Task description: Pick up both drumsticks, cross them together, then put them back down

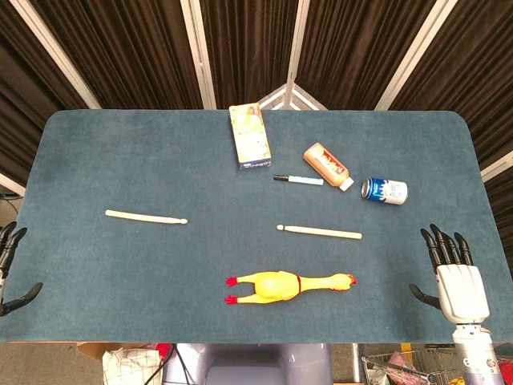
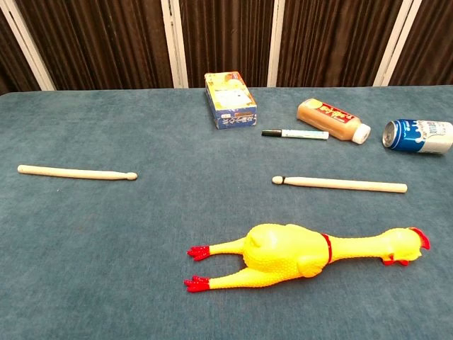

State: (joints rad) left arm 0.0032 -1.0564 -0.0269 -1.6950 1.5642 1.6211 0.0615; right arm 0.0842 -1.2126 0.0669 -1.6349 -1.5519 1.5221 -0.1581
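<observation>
Both drumsticks lie flat on the blue worktop [image 1: 96, 160], untouched as far as we can see. The left drumstick [image 1: 146, 216] sits left of centre, tip pointing right; the right drumstick [image 1: 320, 232] sits right of centre, tip pointing left. They are well apart, roughly in one line, tips facing each other.

Task progress: we judge nothing is done yet. No pick, no cross, no put-down. All steps are left.

The left hand [image 1: 10, 269] is at the near-left worktop edge, only partly in frame; dark fingers look spread, holding nothing. The right hand [image 1: 455, 277] is at the near-right edge, fingers apart and pointing far, thumb out to the side, holding nothing. Both are well apart from their sticks. The chest view shows neither hand.

Around: a yellow rubber chicken [image 1: 288, 285] lies near of the right drumstick, head to the right, red feet to the left. Far of that stick lie a marker pen [image 1: 298, 180], an orange bottle [image 1: 327, 165] on its side and a blue can [image 1: 384, 189] on its side. A small carton [image 1: 249, 135] lies further away at centre.

Obstacles: we think the chicken is the closest clutter to the right stick but not touching it. The right hand's reach from the near right looks open. The left stick has nothing beside it.
</observation>
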